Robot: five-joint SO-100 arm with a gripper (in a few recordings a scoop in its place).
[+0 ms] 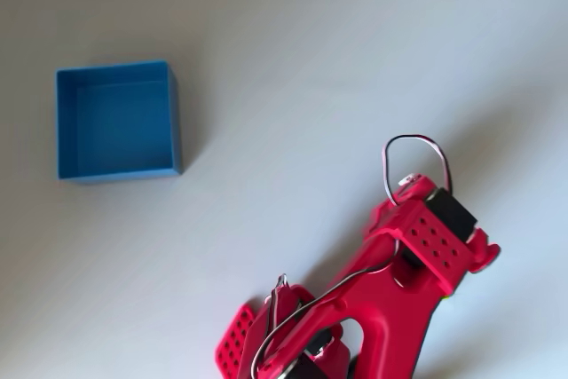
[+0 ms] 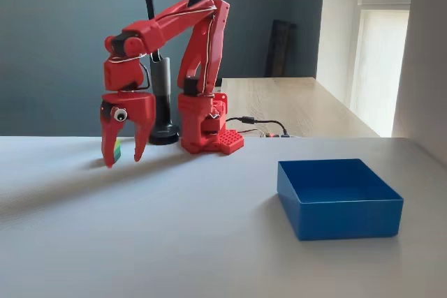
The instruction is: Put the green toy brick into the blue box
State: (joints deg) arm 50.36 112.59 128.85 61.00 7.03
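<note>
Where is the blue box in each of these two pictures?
Overhead view: the blue box sits at upper left, on the table, far from the red arm at lower right.
Fixed view: the box sits at lower right, in front of the arm.
Shared landmark: the red arm.

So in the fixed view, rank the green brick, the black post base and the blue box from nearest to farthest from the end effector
End effector at left.
1. Green toy brick: between the fingers.
2. Black post base: just behind, to the right.
3. Blue box: far right, front of the table.
</note>
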